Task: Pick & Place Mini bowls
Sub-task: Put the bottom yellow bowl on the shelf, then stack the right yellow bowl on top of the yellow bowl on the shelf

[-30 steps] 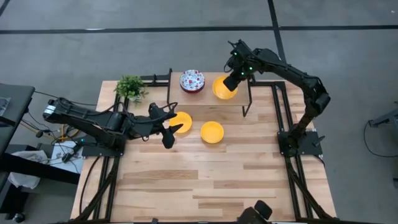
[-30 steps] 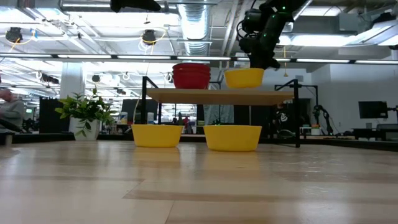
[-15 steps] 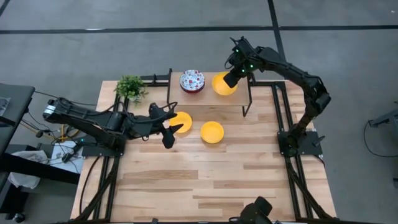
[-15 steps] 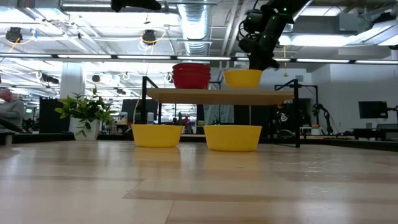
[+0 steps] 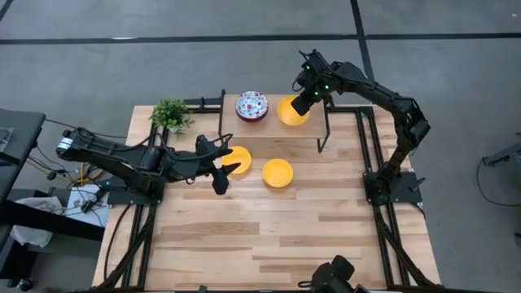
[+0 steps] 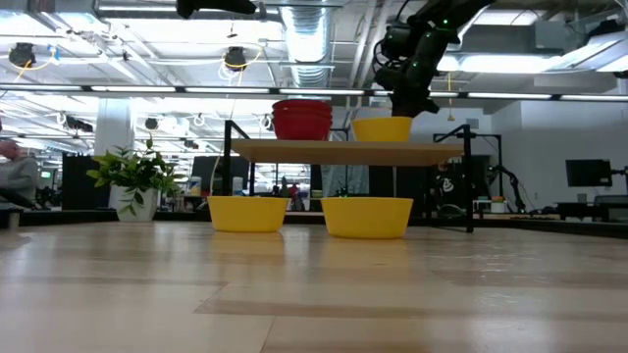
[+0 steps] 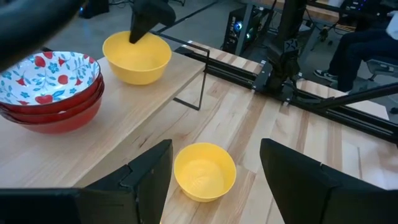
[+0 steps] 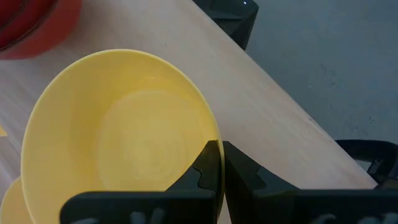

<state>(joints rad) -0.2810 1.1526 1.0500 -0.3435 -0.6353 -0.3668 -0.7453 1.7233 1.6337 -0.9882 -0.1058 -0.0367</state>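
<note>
A yellow mini bowl (image 5: pixel 290 112) sits on the wooden shelf (image 6: pixel 294 150), with my right gripper (image 5: pixel 303 102) shut on its rim. Beside it on the shelf is a stack of floral bowls (image 5: pixel 251 106), red outside (image 6: pixel 301 120). Two more yellow bowls (image 5: pixel 238 158) (image 5: pixel 278 172) rest on the table in front of the shelf. My left gripper (image 5: pixel 221 166) hangs open high above the table, over the left one of these. Its wrist view shows the right one (image 7: pixel 204 171) beyond the fingers. My right gripper pinches the yellow bowl's rim (image 8: pixel 214 134) on the side away from the floral stack, one finger inside the bowl and one outside. The fingers come from above, slanting down. The bowl stands upright with its base on the shelf (image 6: pixel 383 140).
A small green plant (image 5: pixel 170 115) stands at the table's far left corner. The shelf's black metal legs (image 5: pixel 322 138) rise from the table beside the bowls. Bare wood (image 5: pixel 277 236) stretches across the near half. A seated person (image 7: pixel 367 43) shows beyond the table.
My right gripper has moved down a little and toward the floral stack, still shut on the yellow bowl. The bowl has come down with it and its base now rests on the shelf.
</note>
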